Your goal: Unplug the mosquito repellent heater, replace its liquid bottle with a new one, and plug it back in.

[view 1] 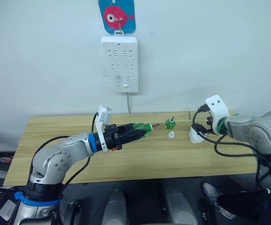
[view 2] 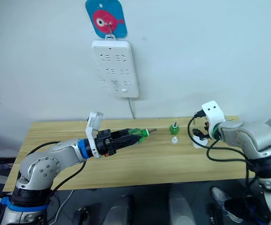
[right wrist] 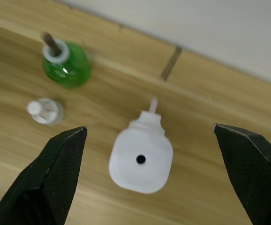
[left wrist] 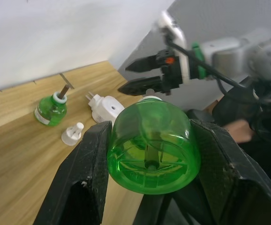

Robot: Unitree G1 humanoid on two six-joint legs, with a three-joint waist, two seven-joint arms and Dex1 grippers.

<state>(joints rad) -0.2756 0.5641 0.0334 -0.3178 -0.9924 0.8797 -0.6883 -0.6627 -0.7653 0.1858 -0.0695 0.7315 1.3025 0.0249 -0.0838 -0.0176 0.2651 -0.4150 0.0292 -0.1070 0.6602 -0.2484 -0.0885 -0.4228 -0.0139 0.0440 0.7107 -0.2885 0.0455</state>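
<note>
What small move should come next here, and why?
Probably lower the open right gripper onto the mosquito repellent heater and close on it. The heater lies unplugged on the table directly beneath those fingers, while the left gripper already holds a green bottle, wick end toward it, needing a steadied heater to go into.

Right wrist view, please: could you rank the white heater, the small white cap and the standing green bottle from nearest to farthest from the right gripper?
1. The mosquito repellent heater, lying on the table directly under the open right gripper.
2. The small white cap, off to the heater's side.
3. The standing green bottle, just beyond the cap, nearer the wall.
</note>
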